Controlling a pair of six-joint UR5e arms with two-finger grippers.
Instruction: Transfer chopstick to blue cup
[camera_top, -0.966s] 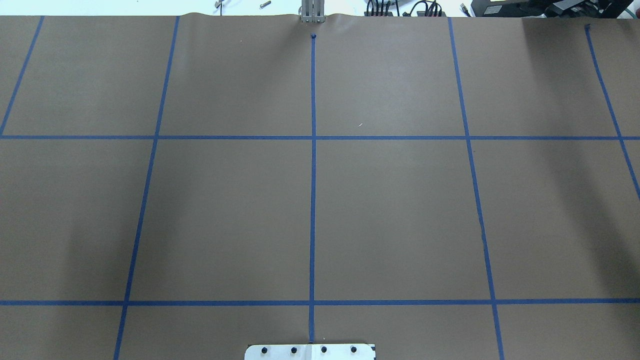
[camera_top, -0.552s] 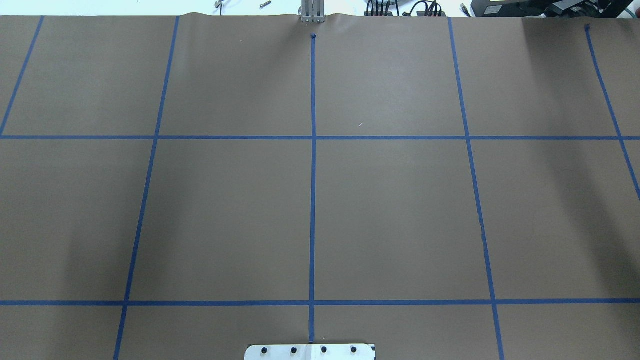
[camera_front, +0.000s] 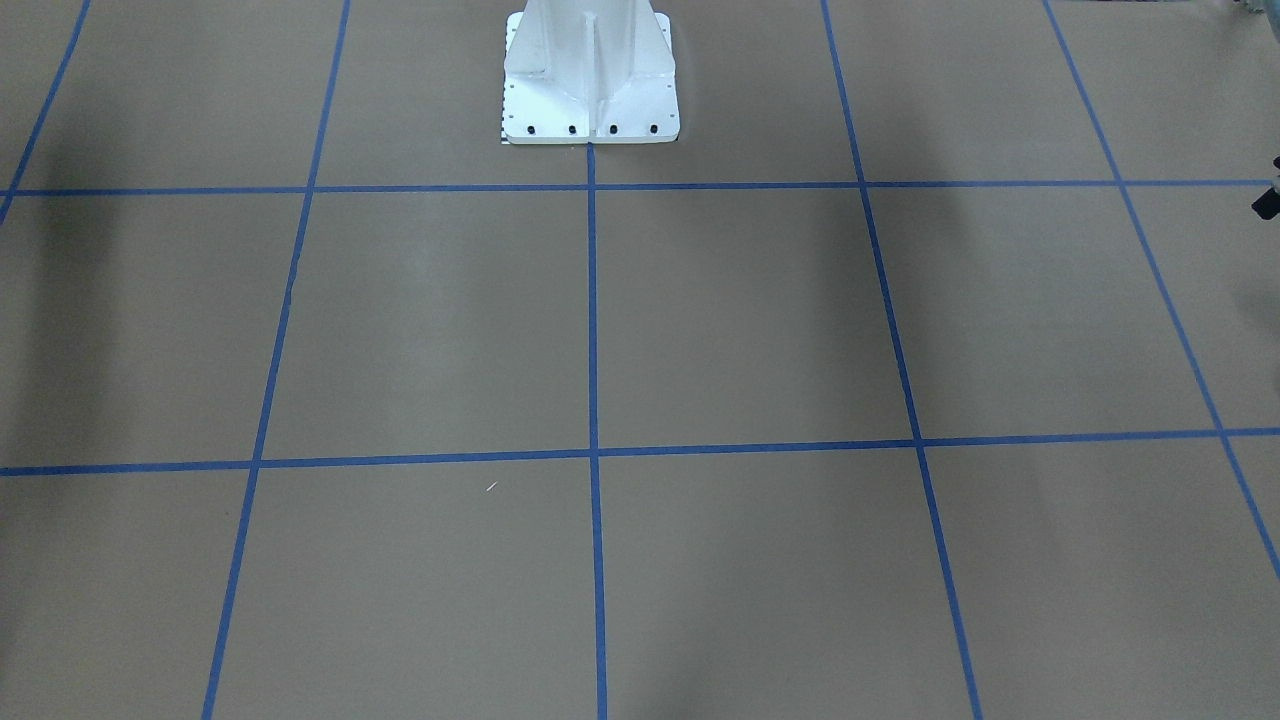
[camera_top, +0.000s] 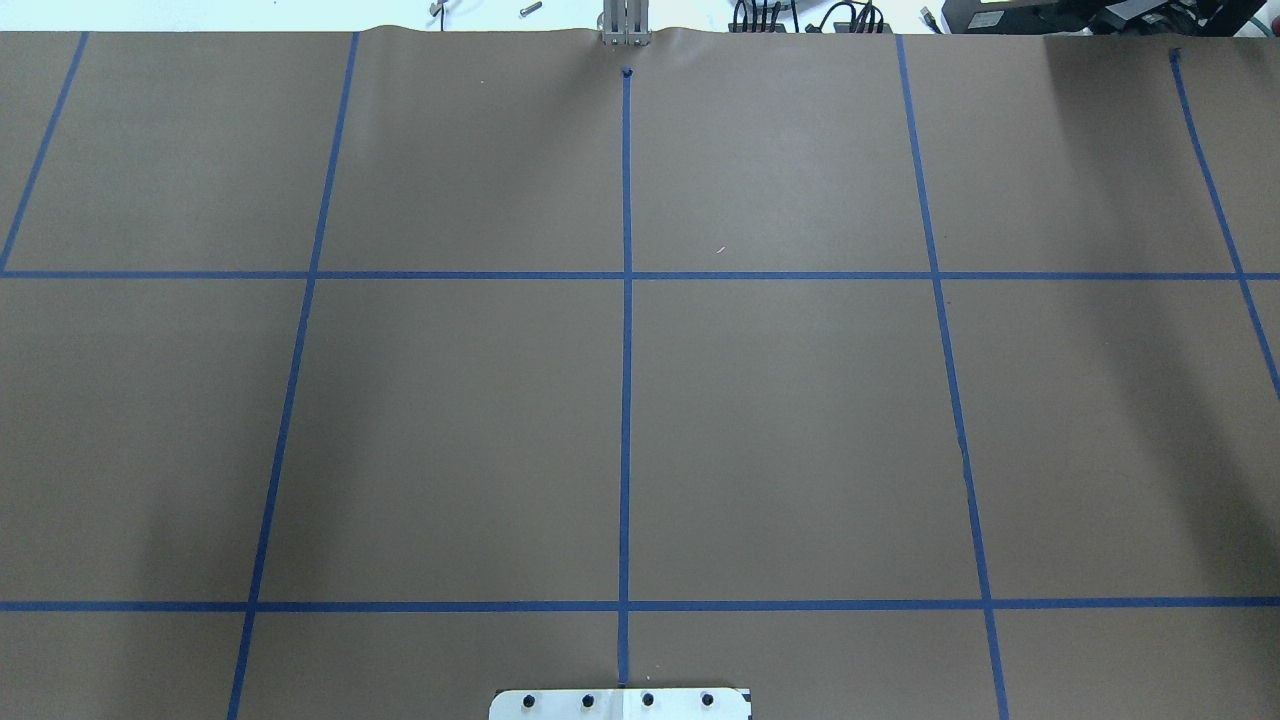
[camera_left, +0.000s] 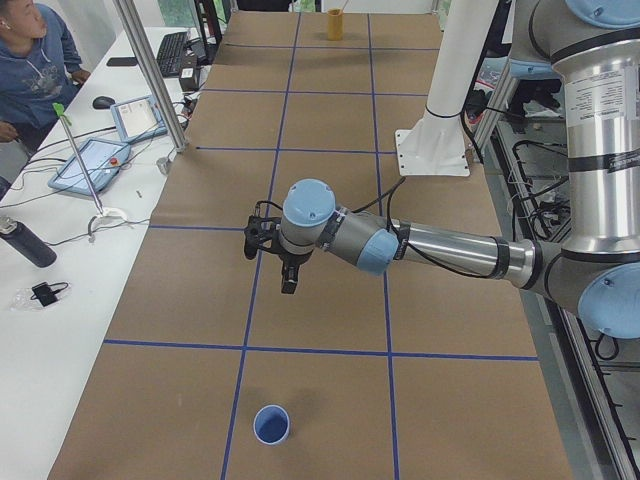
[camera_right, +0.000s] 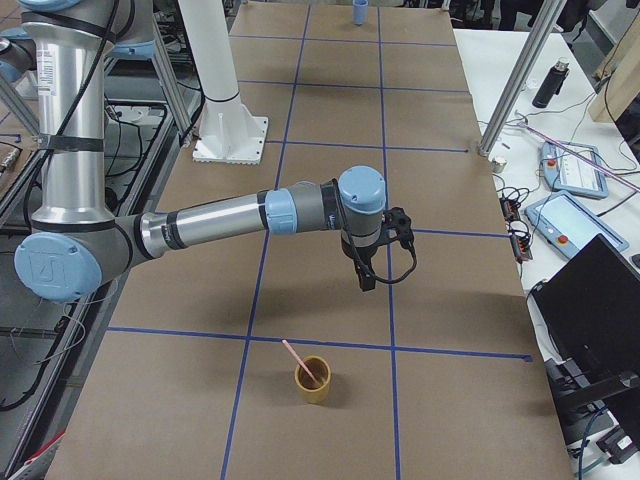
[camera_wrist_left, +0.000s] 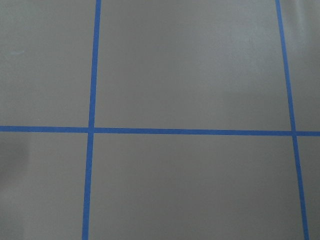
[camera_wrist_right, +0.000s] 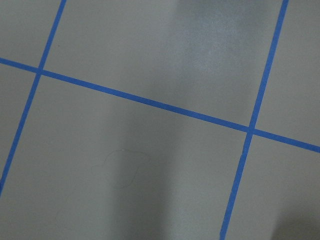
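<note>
A mustard cup (camera_right: 311, 392) stands on the brown, blue-taped table (camera_top: 800, 420), a person (camera_left: 35, 55) alongside.

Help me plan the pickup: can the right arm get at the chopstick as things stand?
Probably yes: the chopstick leans out of the yellow cup, upper end exposed, nothing between it and the right gripper.

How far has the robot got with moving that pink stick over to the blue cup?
Nothing looks done yet. The chopstick leans inside the yellow cup at one end of the table; the blue cup stands empty at the other. The right tool hangs above the table, clear of the chopstick. Picking up, carrying and dropping in all remain.
</note>
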